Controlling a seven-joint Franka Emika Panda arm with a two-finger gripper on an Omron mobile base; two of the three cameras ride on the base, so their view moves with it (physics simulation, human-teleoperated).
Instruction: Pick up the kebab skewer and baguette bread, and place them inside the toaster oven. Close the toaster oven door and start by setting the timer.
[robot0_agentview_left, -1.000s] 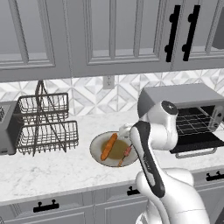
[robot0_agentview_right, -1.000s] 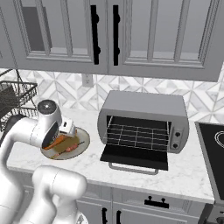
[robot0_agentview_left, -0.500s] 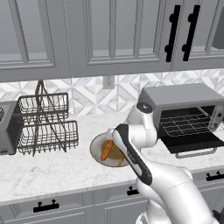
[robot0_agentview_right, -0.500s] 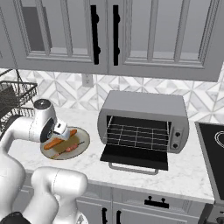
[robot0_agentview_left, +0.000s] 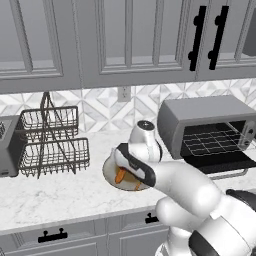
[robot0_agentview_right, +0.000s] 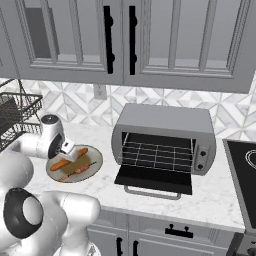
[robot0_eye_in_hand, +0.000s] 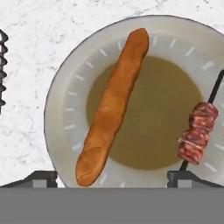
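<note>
Hovering over the plate (robot0_agentview_left: 111, 176) in the left base view, the tool (robot0_agentview_left: 124, 170) hangs at the plate's centre, and the arm hides most of the food; the toaster oven (robot0_agentview_left: 207, 125) stands at 3 o'clock from it with the toaster oven door (robot0_agentview_left: 220, 162) dropped open. From the right base view, the tool (robot0_agentview_right: 70, 151) sits above the baguette bread (robot0_agentview_right: 68, 159), the kebab skewer (robot0_agentview_right: 80, 170) lies just beside it toward 5 o'clock, and both rest on the plate (robot0_agentview_right: 94, 159) on the bench (robot0_agentview_right: 210, 200). Through the hand view, the fingertips (robot0_eye_in_hand: 40, 178) stand wide apart and grip nothing; the baguette bread (robot0_eye_in_hand: 113, 106) runs diagonally between them, nearer the left tip, while the kebab skewer (robot0_eye_in_hand: 197, 131) lies right above the other tip at 3 o'clock. My worry is that a straight descent puts one fingertip onto the skewer, knocking it aside, and that closing across the loaf's slant rolls it away.
</note>
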